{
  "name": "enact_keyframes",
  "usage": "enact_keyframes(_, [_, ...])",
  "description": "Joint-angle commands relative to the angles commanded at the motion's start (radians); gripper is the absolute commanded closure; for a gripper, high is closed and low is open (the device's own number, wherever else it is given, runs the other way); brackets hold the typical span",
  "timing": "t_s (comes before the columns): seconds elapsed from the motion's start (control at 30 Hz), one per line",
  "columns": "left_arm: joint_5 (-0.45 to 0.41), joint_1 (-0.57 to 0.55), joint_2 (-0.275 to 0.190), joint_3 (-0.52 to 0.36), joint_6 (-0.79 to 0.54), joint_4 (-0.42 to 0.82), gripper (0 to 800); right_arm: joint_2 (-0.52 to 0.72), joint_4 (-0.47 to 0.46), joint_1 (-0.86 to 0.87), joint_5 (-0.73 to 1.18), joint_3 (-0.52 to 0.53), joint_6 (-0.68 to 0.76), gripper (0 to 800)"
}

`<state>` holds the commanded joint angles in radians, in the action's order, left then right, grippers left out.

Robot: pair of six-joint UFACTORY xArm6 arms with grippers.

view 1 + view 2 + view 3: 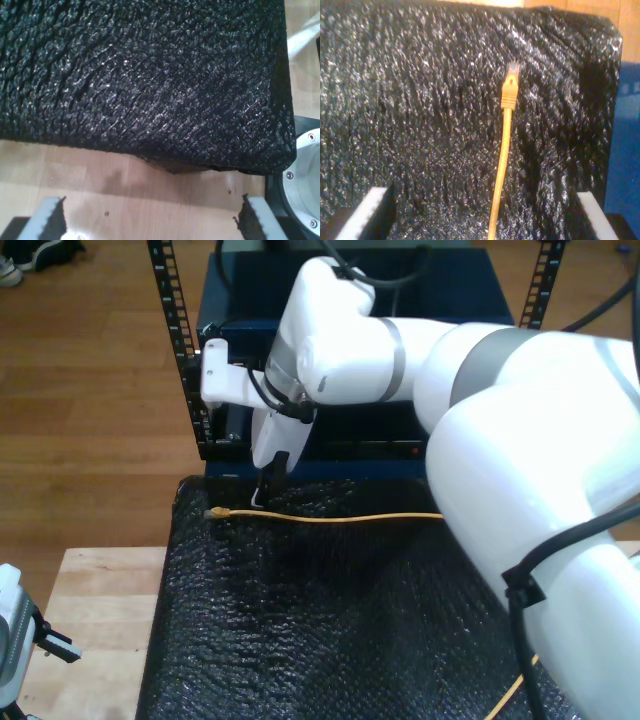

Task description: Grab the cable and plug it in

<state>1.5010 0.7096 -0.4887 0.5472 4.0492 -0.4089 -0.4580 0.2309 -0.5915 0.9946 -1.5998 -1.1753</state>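
Spread wide and empty, my second gripper (485,220) hovers above the cable (501,165) lying on black foam (330,630) mid-frame in the exterior view; my first gripper (150,220) is wide too. You'd best pinch the stiff boot behind the fragile plug (511,70); the cord is light and floppy.

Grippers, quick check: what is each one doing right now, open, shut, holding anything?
My first gripper: open, holding nothing, over the wooden table.
My second gripper: open, straddling the cable, not gripping it.

Lab: equipment rack (190,350), robot arm (480,420).
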Motion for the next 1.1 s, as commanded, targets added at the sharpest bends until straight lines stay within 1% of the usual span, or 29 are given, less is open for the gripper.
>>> enact_keyframes(0.1, [0.000,0.000,0.000,0.000,0.000,0.000,0,-0.014,-0.061,-0.014,0.017,-0.025,0.038,3])
enact_keyframes(0.17, [0.000,0.000,0.000,0.000,0.000,0.000,0,-0.017,-0.074,-0.026,0.021,-0.029,0.061,3])
enact_keyframes(0.27, [0.000,0.000,0.000,0.000,0.000,0.000,0,-0.032,-0.077,-0.028,0.021,-0.038,0.075,3])
enact_keyframes(0.47, [0.000,0.000,0.002,0.000,0.002,0.000,0,-0.104,-0.078,-0.051,0.021,-0.091,0.114,8])
enact_keyframes(0.93, [0.000,0.000,0.009,0.000,0.000,0.000,0,-0.219,-0.081,-0.054,0.018,-0.206,0.180,26])
enact_keyframes(1.1, [0.000,0.000,0.011,0.002,0.000,0.000,0,-0.245,-0.143,-0.057,0.021,-0.238,0.210,26])
